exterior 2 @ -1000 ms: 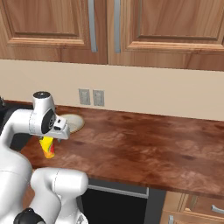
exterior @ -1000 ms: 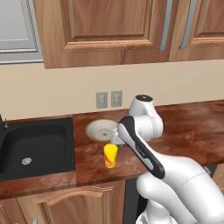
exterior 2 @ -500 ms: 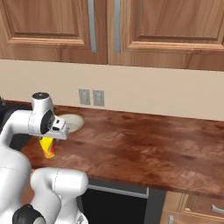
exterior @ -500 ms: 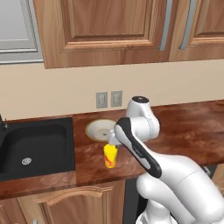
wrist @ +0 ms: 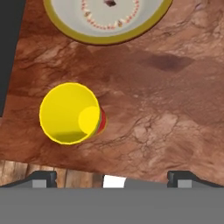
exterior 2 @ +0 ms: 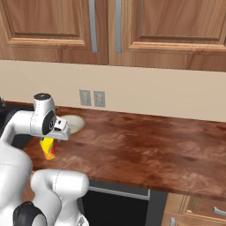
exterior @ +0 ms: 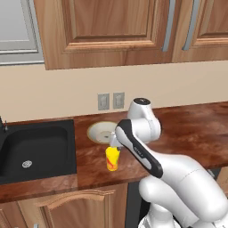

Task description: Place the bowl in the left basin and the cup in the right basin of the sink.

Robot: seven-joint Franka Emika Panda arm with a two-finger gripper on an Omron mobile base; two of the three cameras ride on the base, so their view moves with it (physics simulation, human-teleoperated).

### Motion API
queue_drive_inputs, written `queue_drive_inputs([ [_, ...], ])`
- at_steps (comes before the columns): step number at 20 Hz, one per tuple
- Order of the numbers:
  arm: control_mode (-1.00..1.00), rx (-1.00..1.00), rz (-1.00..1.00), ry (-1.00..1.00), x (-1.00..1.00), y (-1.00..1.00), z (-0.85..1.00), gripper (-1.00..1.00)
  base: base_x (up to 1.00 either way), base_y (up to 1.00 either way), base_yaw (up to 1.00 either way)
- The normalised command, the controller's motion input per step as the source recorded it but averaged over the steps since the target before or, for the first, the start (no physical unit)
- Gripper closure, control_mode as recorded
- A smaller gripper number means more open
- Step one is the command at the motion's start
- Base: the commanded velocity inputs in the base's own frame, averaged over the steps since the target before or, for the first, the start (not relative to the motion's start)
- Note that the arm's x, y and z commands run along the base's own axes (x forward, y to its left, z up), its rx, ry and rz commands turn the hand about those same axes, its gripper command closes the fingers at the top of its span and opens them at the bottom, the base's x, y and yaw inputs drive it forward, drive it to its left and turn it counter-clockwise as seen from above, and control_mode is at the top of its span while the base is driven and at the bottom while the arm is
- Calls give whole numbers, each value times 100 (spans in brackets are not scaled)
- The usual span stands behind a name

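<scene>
The yellow cup (exterior: 112, 158) stands upright on the brown counter, near its front edge. In the hand view the cup (wrist: 70, 113) lies up and left of my gripper (wrist: 111, 179), whose tips stand wide apart with nothing between them. My gripper (exterior: 114, 142) hovers open just above the cup. The cream bowl (exterior: 101, 132) with a tan rim rests behind the cup, close to the wall, and shows as the bowl (wrist: 107, 17) at the top of the hand view. The black sink (exterior: 67, 147) lies left of both; its near basin (exterior: 38, 147) shows a silver drain.
The counter's front edge (wrist: 65, 164) runs just below the cup in the hand view. A slim faucet (exterior: 3, 125) stands at the sink's far left. Two wall outlets (exterior: 110, 101) sit behind the bowl. Open counter (exterior 2: 145, 145) stretches to the right.
The arm's upper part has shifted slightly to the left over the cup. Cup and bowl have not moved, and the gripper has stayed open.
</scene>
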Motion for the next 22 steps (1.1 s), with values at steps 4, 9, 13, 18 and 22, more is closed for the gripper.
queue_drive_inputs([
  [4,-100,0,0,0,0,1,-13,-100,0,0,0],
  [9,-100,0,0,0,3,1,-16,-100,0,0,0],
  [13,-100,0,0,0,8,2,-15,-100,0,0,0],
  [18,-100,0,0,0,4,0,-3,-100,0,0,0],
  [22,-100,0,0,0,3,0,0,-100,0,0,0],
])
